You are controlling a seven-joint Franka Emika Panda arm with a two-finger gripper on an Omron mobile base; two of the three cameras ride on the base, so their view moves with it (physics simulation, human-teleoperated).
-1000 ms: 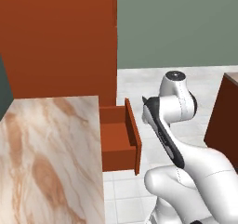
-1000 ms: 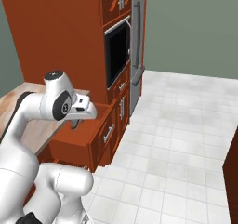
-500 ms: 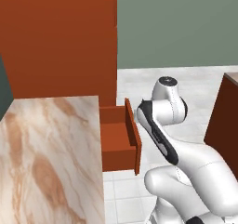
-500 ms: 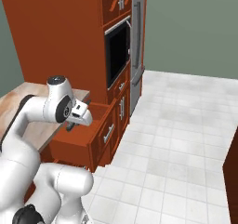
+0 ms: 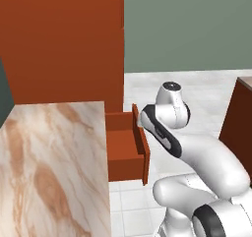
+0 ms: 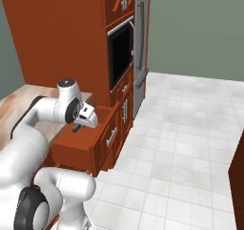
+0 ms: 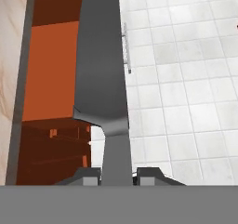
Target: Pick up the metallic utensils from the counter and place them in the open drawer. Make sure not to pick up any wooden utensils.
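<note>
Gripper (image 7: 118, 174) closed on the knife (image 7: 104, 74), dark handle pinched between the two finger tips, grey blade running away from the hand. Hovering at the open drawer's front edge, blade lined up along it, drawer floor bare in the hand view. Step in hand, by judgement: carrying a metallic utensil to the drawer; next, moving in over it, lowering a little and letting go so the knife lands inside, not on the front panel or the white tile floor (image 6: 190, 143) below. Silver bar handle (image 7: 126, 49) showing just beside the blade. Marble counter (image 5: 49, 172) next to the drawer, red-brown cabinets, wall oven (image 6: 119, 57) and steel fridge (image 6: 139, 38) further off.
</note>
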